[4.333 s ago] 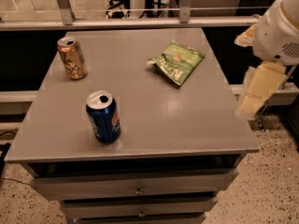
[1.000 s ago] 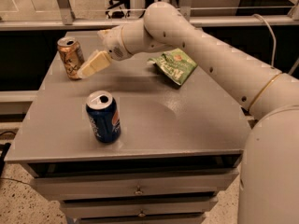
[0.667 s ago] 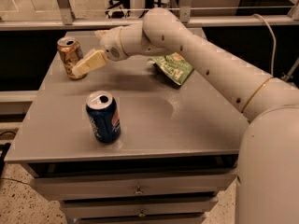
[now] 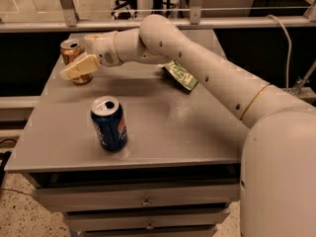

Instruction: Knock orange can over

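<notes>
The gripper (image 4: 78,68) has swept further toward 9 o'clock and now lies across the lower front of the orange can (image 4: 70,52), apparently touching it. Whether it is open or closed cannot be told. The can still stands upright at about 10 o'clock on the table (image 4: 163,127), so the grasp is probably just beginning. The blue can (image 4: 108,124) at 7 o'clock is untouched.

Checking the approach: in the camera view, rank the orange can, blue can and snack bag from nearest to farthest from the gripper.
1. Orange can, back left, just behind the gripper.
2. Blue can, front left.
3. Snack bag, farther right, beside the arm.
</notes>
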`<move>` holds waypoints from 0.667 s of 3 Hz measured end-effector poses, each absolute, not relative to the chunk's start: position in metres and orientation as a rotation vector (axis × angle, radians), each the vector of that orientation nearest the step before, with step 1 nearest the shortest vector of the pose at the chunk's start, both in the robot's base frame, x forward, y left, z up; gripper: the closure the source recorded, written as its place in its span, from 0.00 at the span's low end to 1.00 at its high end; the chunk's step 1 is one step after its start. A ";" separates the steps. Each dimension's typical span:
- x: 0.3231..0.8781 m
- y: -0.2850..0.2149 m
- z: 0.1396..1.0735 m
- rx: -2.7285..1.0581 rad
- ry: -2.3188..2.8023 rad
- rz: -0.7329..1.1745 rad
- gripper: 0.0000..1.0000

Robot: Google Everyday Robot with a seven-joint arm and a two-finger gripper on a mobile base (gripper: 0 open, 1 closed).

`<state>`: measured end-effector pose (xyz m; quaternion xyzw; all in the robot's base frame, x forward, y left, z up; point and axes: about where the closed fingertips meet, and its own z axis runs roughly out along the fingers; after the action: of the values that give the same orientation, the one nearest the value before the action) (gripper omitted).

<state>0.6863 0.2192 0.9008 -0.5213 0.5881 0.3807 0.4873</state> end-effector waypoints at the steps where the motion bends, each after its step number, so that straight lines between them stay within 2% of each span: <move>1: 0.684 0.229 0.901 -1.268 1.421 0.935 0.21; 2: 0.682 0.233 0.900 -1.265 1.421 0.940 0.44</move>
<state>0.6825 0.2326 0.9000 -0.5204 0.5844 0.3867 0.4880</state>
